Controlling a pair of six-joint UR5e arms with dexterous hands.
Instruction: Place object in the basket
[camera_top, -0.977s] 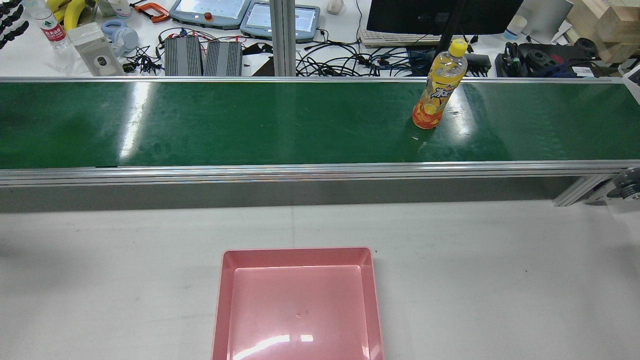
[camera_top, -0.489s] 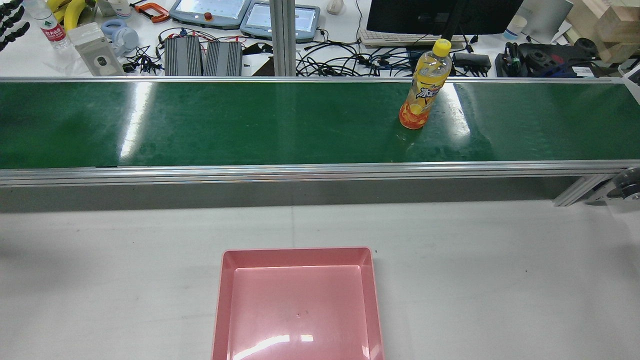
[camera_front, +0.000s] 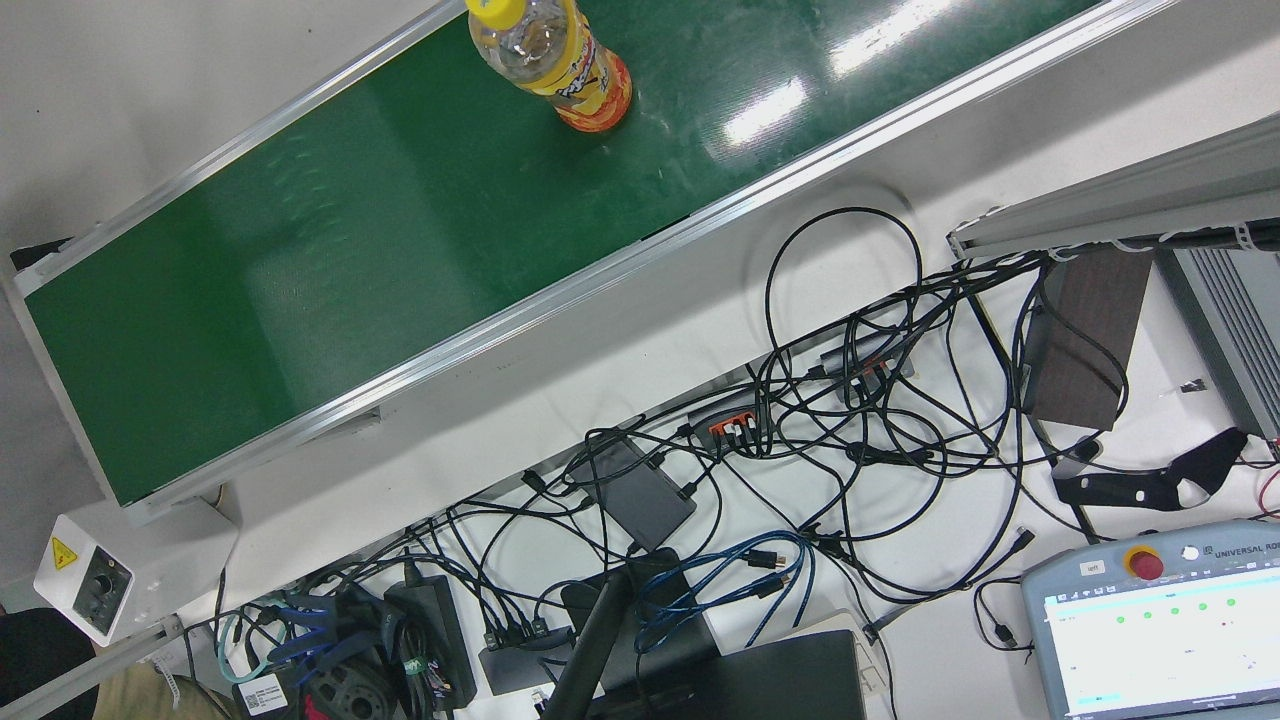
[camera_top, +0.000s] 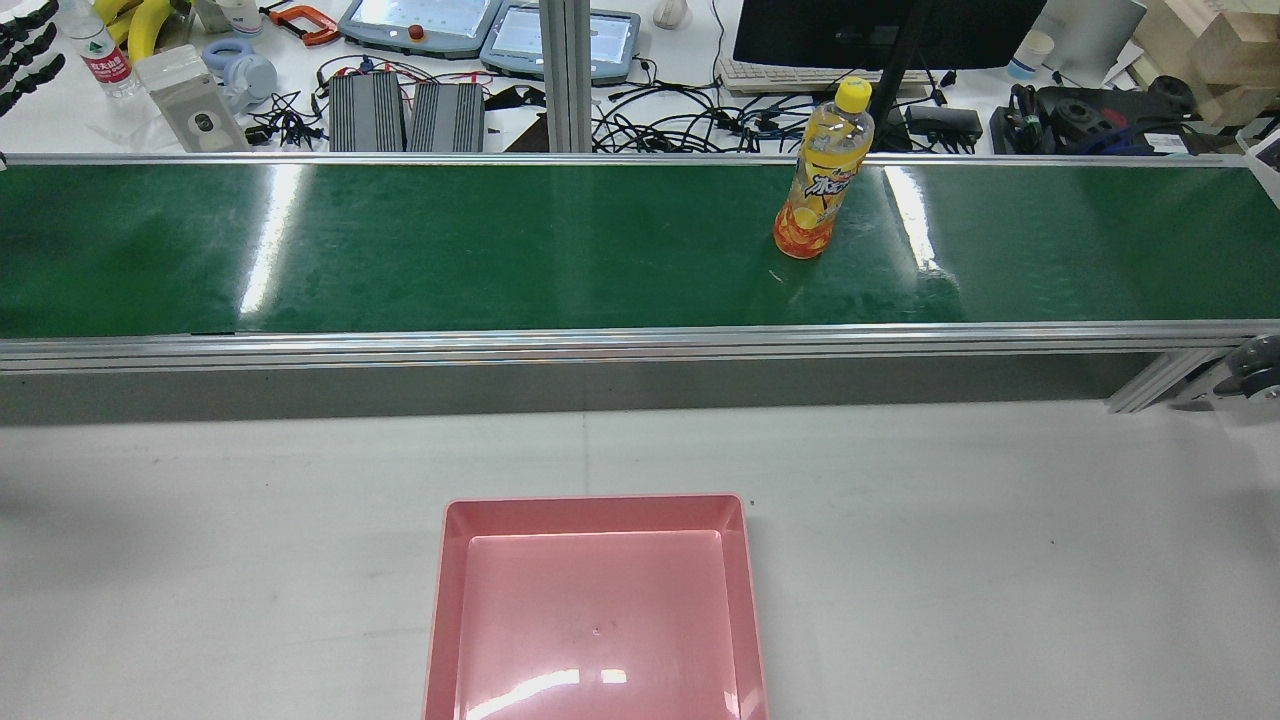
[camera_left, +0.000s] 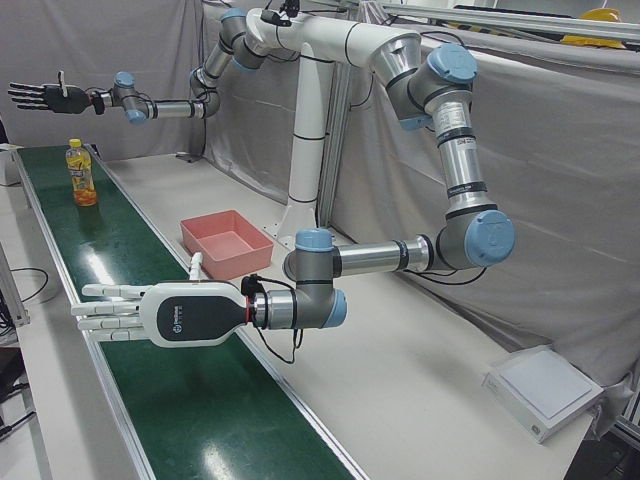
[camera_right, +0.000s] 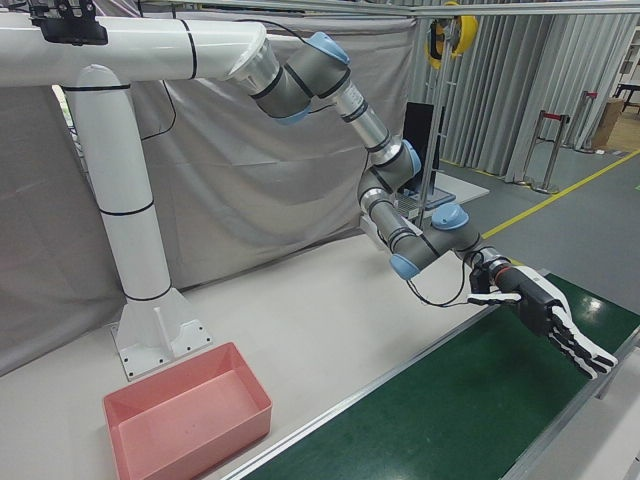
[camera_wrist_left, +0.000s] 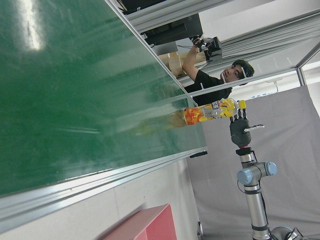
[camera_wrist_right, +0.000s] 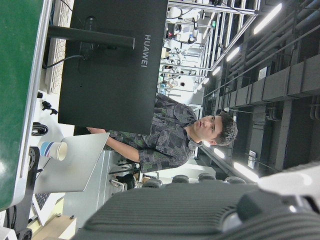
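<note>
Fingers (camera_left: 105, 291) of left hand (camera_left: 165, 315) straight and apart, holding nothing, right hand (camera_right: 548, 318) likewise splayed, orange drink bottle (camera_top: 820, 185) upright on green conveyor belt (camera_top: 450, 250), well apart from pink basket (camera_top: 595, 503).

Yellow-capped orange drink bottle (camera_top: 822, 183) stands upright on the green belt (camera_top: 500, 250).

White left hand (camera_left: 150, 313), black cuff; black right hand (camera_left: 40, 95); silver arms, blue joint caps.
</note>
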